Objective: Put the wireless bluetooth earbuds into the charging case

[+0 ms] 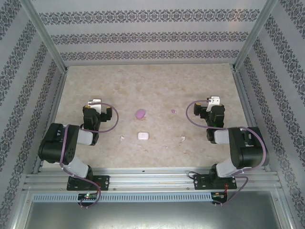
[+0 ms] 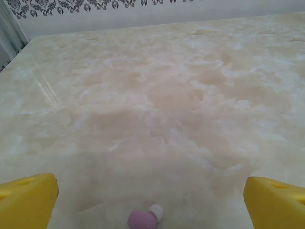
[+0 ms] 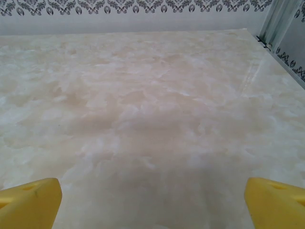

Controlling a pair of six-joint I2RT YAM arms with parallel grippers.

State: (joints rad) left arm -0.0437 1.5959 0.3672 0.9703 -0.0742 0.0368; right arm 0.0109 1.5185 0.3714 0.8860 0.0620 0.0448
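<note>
White case (image 1: 142, 136) mid-table (image 1: 157, 86), lid state unclear; purple case (image 1: 139, 113) at its 12 o'clock. Earbuds outside on table: one earbud (image 1: 122, 139) at 9 o'clock, other earbud (image 1: 182, 139) at 3 o'clock. Arms folded, pointing 12 o'clock; left gripper (image 1: 96, 101), right gripper (image 1: 214, 100) wide open, empty.

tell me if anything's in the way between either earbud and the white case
Nothing visible does. The white case lies between the left-side earbud and the right-side earbud, with just table showing along both lines. The purple case sits farther back, off either path.
</note>
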